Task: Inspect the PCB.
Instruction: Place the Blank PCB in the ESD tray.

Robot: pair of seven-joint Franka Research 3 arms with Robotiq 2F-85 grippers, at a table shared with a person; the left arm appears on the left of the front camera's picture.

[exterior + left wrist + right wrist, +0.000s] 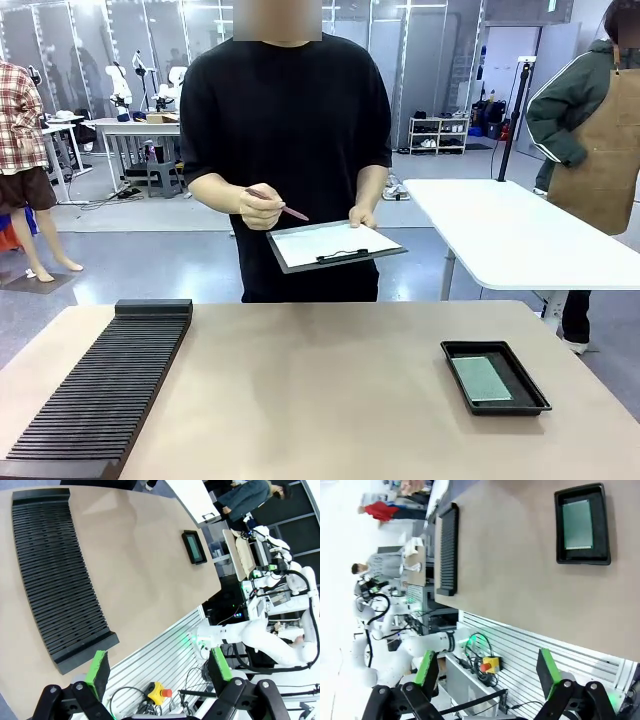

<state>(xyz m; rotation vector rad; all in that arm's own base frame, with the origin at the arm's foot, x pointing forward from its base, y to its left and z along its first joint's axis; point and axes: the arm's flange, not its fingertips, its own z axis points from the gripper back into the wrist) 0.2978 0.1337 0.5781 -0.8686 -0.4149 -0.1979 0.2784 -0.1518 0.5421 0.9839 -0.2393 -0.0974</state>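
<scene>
Both grippers hang wide open with nothing between their green pads: the left gripper (pixel 159 669) over the near edge of the table by the slotted rack, the right gripper (pixel 487 672) over the near edge on the tray's side. The person's right hand (pixel 262 207) pinches a reddish pen (pixel 280 206) above a clipboard (pixel 335 246) with white paper, which the other hand (pixel 363 216) holds up from beneath. The table (pixel 320 390) is a plain tan top, bare in the middle. A long black slotted rack (pixel 105 392) runs along its left side from the near edge towards the far one. On the right side sits a shallow black tray (pixel 494 376), well apart from the rack, and the PCB (pixel 481 377) lies flat inside it, green face up, its long axis running along the tray's length, near edge to far edge, angled slightly. Beyond the person there is a grey polished floor, a white table (pixel 520 240) to the right with another person in a brown apron beside it, and shelving and workbenches further back. From the front the person and clipboard are plain to see; the wrist cameras look down at the table instead. The right wrist view gives the clearest look at the board (pixel 577 524) in its tray (pixel 582 556), and both wrist views take in the ribbed aluminium frame below the table edge and a yellow box with a red button (pixel 489 664).
</scene>
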